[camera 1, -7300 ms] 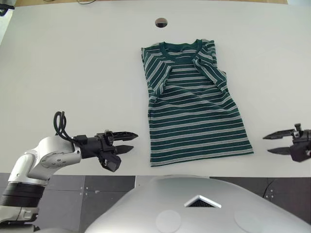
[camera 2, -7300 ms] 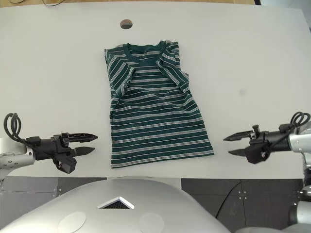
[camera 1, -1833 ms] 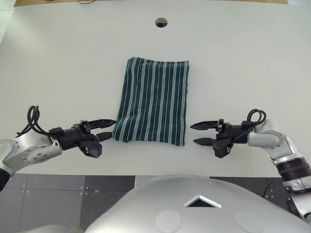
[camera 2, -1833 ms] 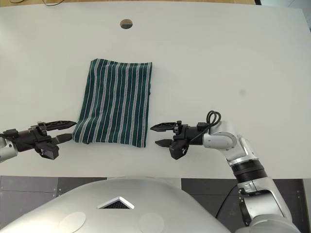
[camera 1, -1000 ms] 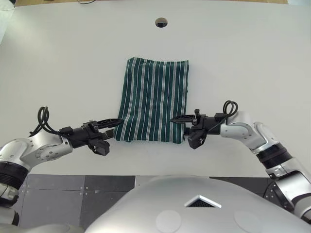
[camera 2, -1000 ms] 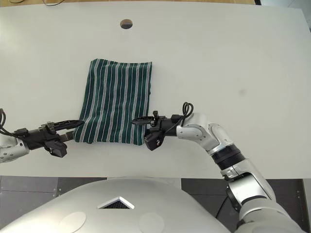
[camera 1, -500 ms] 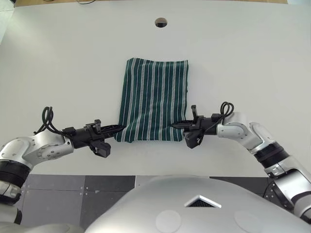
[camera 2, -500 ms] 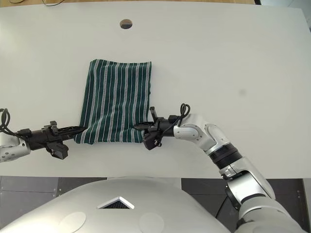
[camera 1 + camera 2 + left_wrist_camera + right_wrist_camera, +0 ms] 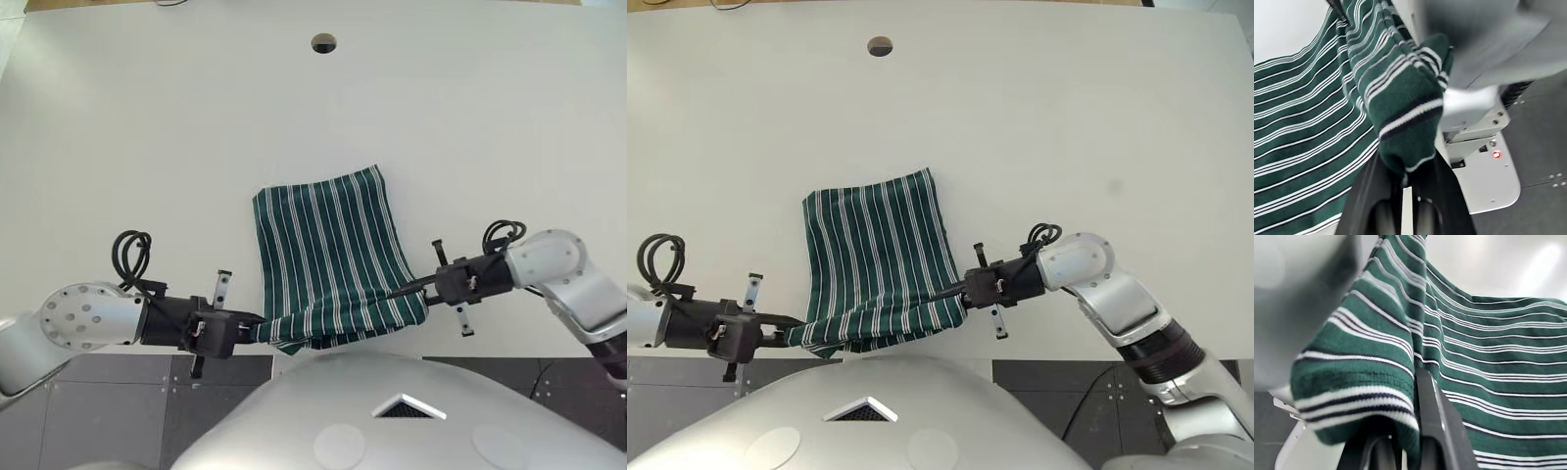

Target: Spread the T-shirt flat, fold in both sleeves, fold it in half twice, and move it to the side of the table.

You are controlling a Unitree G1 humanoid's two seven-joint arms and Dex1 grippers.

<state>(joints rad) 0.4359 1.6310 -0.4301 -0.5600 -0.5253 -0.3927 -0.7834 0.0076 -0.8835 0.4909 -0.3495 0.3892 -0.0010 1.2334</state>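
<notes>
The green, white-striped T-shirt (image 9: 328,240) lies folded near the table's front edge, its near end lifted off the surface and sagging between the two grippers. My left gripper (image 9: 257,328) is shut on the near left corner of the T-shirt (image 9: 1400,98). My right gripper (image 9: 411,288) is shut on the near right corner of the T-shirt (image 9: 1381,352). The far end of the T-shirt (image 9: 872,201) still rests on the table, with its far edge slanting.
The white table (image 9: 147,127) stretches wide to the left, right and far side of the shirt. A round cable hole (image 9: 323,43) sits at the far middle. The table's front edge runs just beneath the grippers, with dark floor (image 9: 108,401) below.
Both grippers closed on the shirt's near corners, lifted them and drew the shirt toward the front edge. The shirt slid nearer and turned slightly.
</notes>
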